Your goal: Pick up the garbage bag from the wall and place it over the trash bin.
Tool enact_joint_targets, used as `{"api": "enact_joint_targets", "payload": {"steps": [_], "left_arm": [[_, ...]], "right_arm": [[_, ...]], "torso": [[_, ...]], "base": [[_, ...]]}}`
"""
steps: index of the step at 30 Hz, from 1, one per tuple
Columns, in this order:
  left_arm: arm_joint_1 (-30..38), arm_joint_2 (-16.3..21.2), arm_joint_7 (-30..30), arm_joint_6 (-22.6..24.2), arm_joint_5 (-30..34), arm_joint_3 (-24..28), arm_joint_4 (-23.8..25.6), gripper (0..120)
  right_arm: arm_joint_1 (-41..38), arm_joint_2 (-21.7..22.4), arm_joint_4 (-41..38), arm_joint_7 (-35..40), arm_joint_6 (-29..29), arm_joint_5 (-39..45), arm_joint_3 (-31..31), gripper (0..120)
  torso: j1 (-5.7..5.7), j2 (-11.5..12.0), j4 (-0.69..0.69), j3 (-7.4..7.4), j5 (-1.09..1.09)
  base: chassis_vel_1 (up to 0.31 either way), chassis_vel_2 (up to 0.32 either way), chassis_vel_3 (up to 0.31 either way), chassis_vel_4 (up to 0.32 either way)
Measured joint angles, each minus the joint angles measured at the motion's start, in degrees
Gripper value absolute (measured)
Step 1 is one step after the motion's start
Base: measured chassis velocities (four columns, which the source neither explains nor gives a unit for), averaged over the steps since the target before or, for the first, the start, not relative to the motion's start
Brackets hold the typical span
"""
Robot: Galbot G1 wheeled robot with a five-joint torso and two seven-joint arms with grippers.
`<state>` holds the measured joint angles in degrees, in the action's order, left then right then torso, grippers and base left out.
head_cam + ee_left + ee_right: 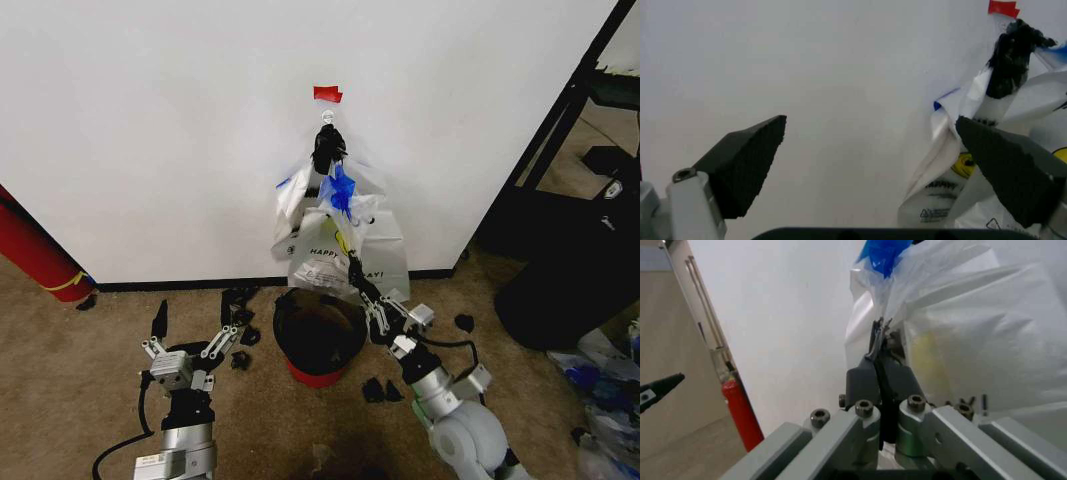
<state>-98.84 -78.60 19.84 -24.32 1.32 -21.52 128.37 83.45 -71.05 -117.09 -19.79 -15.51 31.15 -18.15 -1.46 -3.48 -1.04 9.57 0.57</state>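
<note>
Pinched shut on a fold of the garbage bag (335,255) — so stands the right gripper (357,272), reached up from about 5 o'clock of the head view to the bag's lower edge, the pads closed flat together on thin plastic in the right wrist view. Gripped low, presumably, so that a pull away from the wall (150,120) slides the handles off the hook (327,117) instead of tearing them. Still hung there, the bag, knotted at the top with several like it, under a scrap of red tape (327,94), at roughly 12 o'clock from the trash bin (318,335).

Parked directly below the bags, the bin, mouth up and close against the baseboard (170,285) — placed, it seems, so the bag need only come down and forward. Spread wide and holding nothing, the left gripper (187,338), low at 9 o'clock of the bin, likely waiting to help open the bag's mouth.

Worn brown carpet (70,380) underfoot, scattered with small black bits. A red cylinder (35,250) leaning at 9 o'clock, a dark shelf frame (560,120) and a big black bag (565,290) off at 3 o'clock.
</note>
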Motion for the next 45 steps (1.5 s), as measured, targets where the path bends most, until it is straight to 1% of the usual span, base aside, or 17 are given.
{"api": "enact_joint_targets", "payload": {"steps": [2,4,9,11,15,19,23,30,45], "left_arm": [[0.3,0.2,0.0,0.1,0.3,0.0,-0.1,100],[0.9,0.8,0.0,0.4,1.0,0.4,-0.6,100],[1.4,1.1,0.0,0.5,1.4,0.8,-1.0,100],[1.5,1.2,0.0,0.5,1.5,0.8,-1.0,100],[1.8,1.4,0.0,0.6,1.8,0.8,-1.2,100],[2.0,1.5,0.0,0.6,1.9,0.9,-1.3,100],[2.1,1.3,0.0,0.7,1.9,1.1,-1.4,100],[1.8,1.3,0.0,0.7,1.8,0.8,-1.3,100],[2.0,1.2,-0.1,0.8,1.8,1.0,-1.6,100]], "right_arm": [[0.9,-0.1,-0.2,-0.3,-0.6,-0.3,-0.6,0],[4.1,0.0,-0.9,-2.0,-2.5,-1.2,-1.5,0],[9.2,0.3,-2.2,-3.5,-5.8,-2.4,-2.3,0],[9.8,0.3,-2.3,-3.7,-6.2,-2.6,-2.5,0],[13.6,-0.2,-2.5,-5.2,-10.3,-3.6,-3.6,0],[15.0,-1.2,-2.5,-5.8,-12.6,-4.2,-3.8,0],[16.4,-3.4,-2.1,-6.8,-15.6,-4.5,-3.8,0],[18.3,-6.0,-0.8,-8.4,-18.5,-4.2,-3.8,0],[21.9,-6.5,0.4,-10.6,-23.2,-4.0,-5.4,0]], "torso": [[0.0,0.0,0.0,0.0,0.0],[0.0,0.0,0.01,0.0,0.0],[0.0,0.0,0.0,0.0,0.0],[0.0,0.0,0.01,0.0,0.0],[0.0,0.0,0.0,0.0,0.0],[0.0,0.0,0.0,0.0,0.0],[-0.01,0.0,0.0,0.0,0.01],[-0.01,0.0,0.0,0.0,0.01],[0.0,0.0,0.0,0.0,0.01]], "base": [[0.0,0.0,0.0,0.0],[0.0,0.0,0.0,0.0],[0.0,0.0,0.0,0.0],[0.0,0.0,0.0,0.0],[0.0,0.0,0.0,0.0],[0.0,0.0,0.0,0.0],[0.0,0.0,0.0,0.0],[0.0,0.0,0.0,0.0],[0.0,0.0,0.0,0.0]]}}
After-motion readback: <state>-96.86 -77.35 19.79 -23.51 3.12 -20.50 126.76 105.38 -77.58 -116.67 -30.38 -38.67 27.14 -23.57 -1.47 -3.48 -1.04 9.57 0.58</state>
